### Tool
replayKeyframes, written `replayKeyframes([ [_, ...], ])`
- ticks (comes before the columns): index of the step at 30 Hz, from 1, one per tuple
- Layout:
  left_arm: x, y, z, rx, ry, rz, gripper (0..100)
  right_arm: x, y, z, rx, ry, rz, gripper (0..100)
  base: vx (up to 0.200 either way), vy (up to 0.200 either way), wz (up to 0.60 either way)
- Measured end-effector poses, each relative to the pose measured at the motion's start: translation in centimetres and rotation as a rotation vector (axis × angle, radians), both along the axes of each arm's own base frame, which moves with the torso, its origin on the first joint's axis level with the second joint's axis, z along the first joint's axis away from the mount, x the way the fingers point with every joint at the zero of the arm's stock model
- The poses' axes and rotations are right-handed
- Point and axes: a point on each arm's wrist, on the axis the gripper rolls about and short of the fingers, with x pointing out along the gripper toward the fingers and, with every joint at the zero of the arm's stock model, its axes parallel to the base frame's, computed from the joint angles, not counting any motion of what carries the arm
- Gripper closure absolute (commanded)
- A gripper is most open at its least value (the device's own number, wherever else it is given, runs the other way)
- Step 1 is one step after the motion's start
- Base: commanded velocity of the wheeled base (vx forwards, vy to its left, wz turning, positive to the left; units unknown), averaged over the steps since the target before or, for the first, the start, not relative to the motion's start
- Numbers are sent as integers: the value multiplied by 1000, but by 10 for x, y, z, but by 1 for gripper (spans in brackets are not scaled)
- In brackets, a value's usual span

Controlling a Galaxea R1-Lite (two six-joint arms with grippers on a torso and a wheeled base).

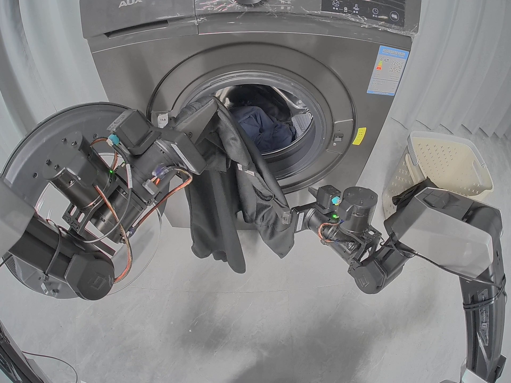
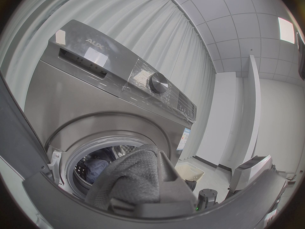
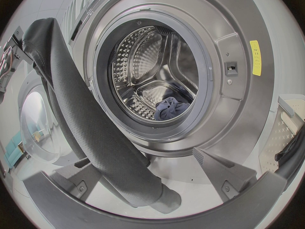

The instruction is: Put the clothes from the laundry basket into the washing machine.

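Presently holds dark grey knit garment (image 1: pixel 234 187) pinched in left gripper (image 1: pixel 199 118) at mouth of grey washing machine (image 1: pixel 340 81), right gripper (image 1: pixel 290 216) spread; probably needs pushing inward.

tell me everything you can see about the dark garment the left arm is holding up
The dark garment is black, of finely textured knit-like fabric with stitched seams. Its top is bunched in the left gripper, raised at the open port of the washing machine. The rest hangs in long folds before the machine's front. The open right gripper sits at its lower edge, one fold running between its jaws.
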Motion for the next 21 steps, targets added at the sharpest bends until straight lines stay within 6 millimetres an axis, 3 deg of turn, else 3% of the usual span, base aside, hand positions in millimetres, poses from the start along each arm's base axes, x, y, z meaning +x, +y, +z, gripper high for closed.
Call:
replayKeyframes([
  [21, 1, 0, 2, -8, -4, 10, 100, -61, 36, -7, -52, 74, 184, 0, 0, 0, 0],
])
